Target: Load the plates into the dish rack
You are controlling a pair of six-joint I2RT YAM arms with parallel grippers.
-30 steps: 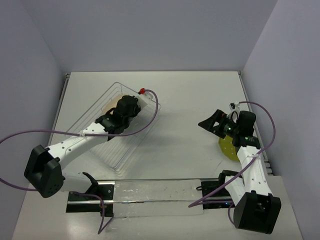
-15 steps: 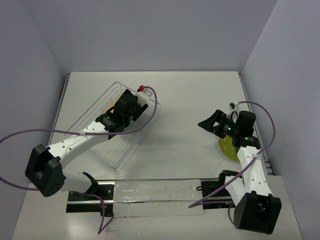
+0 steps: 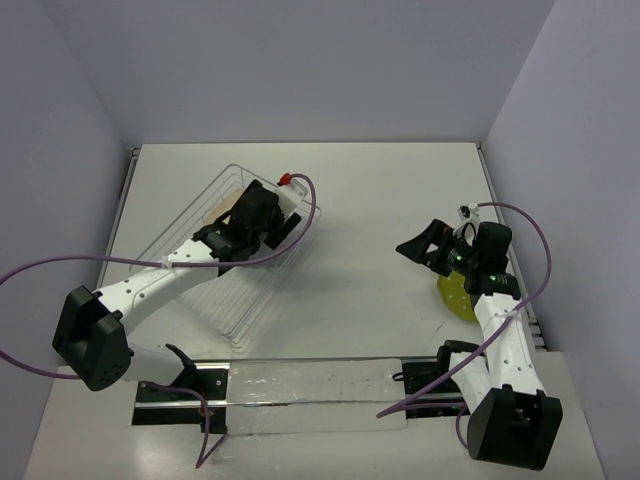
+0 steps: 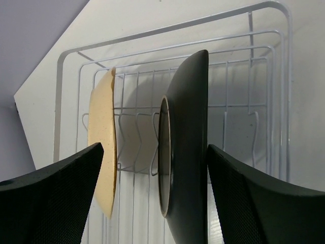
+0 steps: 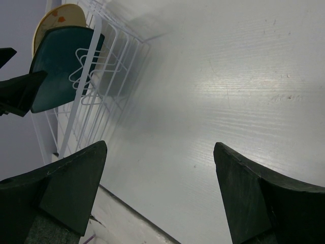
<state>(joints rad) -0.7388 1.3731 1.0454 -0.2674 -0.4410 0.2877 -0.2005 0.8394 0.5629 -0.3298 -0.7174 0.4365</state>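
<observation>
The large rectangular dish rack of thin pale wire (image 3: 235,312) is sitting on the white desk (image 3: 380,190) at about 9 o'clock in the top view, its long side running from 7 to 1 o'clock. Two plates are standing on edge among its ribs: a dark teal rounded-square plate (image 4: 188,152) and a round cream plate with an orange-green floral print (image 4: 104,137). In the left wrist view the cream one is at 9 o'clock of the teal one, with a clear gap between them.

The left fingers (image 4: 56,198) are gaping wide on either side of the teal plate and gripping nothing. The one at 3 o'clock is lying just beside the plate's front; whether it is touching cannot be told.

A yellow-green dotted round plate (image 3: 455,295) is lying flat on the desk at 4 o'clock, partly hidden under the right arm (image 3: 500,335). The right fingers (image 5: 254,193) are also spread wide and holding nothing, hovering over bare desk and pointing toward 9 o'clock, at the rack.
</observation>
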